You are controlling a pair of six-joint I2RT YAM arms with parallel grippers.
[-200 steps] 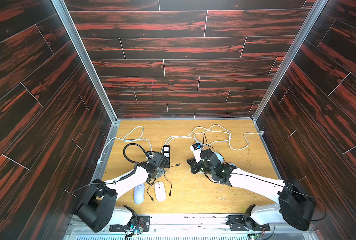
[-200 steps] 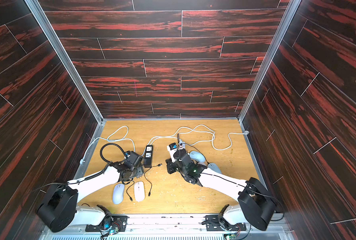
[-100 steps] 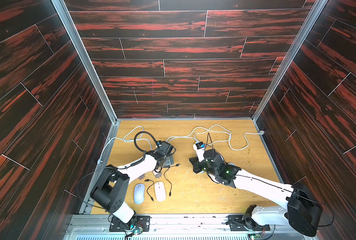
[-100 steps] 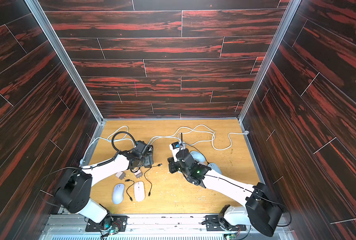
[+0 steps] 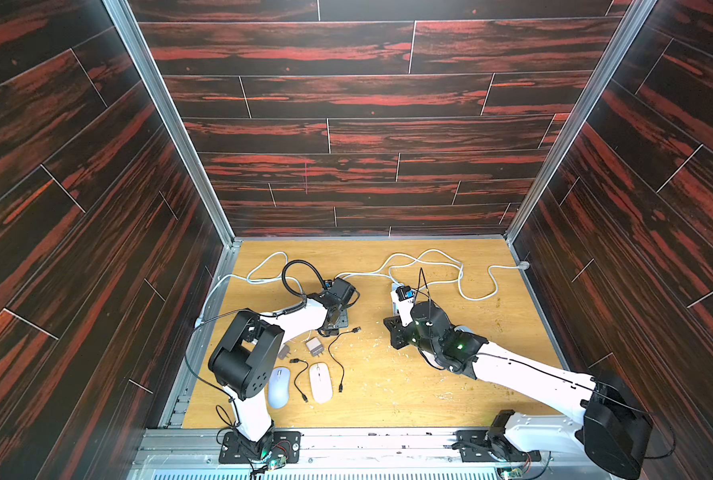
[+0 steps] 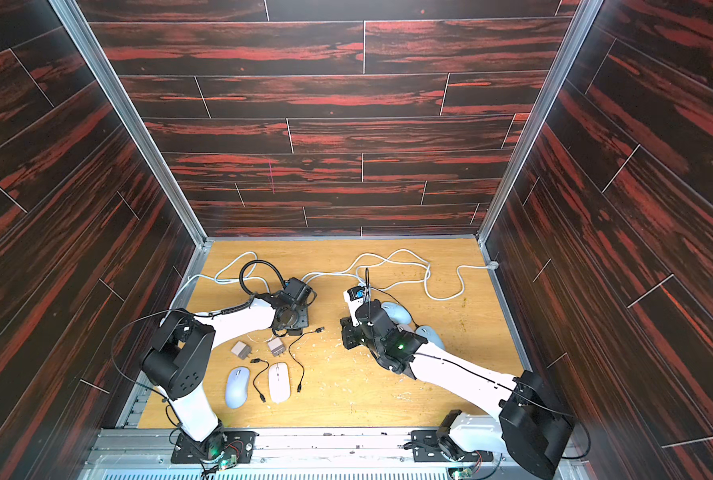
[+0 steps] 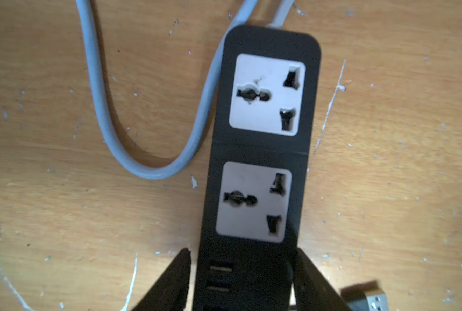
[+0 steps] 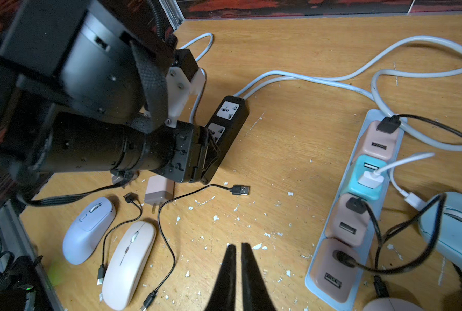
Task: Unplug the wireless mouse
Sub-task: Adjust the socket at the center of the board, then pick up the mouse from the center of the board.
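Bracing: left gripper point(image 7: 242, 258) sits astride the USB end of the black power strip point(image 7: 262, 150), jaws part open. One finger point(image 7: 316, 285) lies against the strip's side and a sliver of table point(image 7: 89, 215) shows at the other, so by my reading it is not clamped yet.
Spare hand: right gripper point(image 8: 238, 245) hangs over bare table, jaws closed together, holding nothing.
Black strip: both sockets point(image 7: 267, 94) are empty and the visible USB ports point(image 7: 221, 268) look empty. A loose USB plug point(image 8: 240, 189) lies near it.
Front mice: white mouse point(image 8: 130, 261) and pale lilac mouse point(image 8: 88, 229) lie side by side, cable ends slack.
Mouse to free: likely the blue mouse point(image 8: 456, 231) beside the pale blue strip point(image 8: 367, 115). A white cable appears to run toward it from the adapters point(image 8: 344, 223); which port feeds it, cannot tell.
Doing it well: close squarely on the strip's flanks, keep clear of the ports, hold it flat. Pull any plug straight out by its body, never by the cable.
Risk: strip skids or tips if pinched off-centre.
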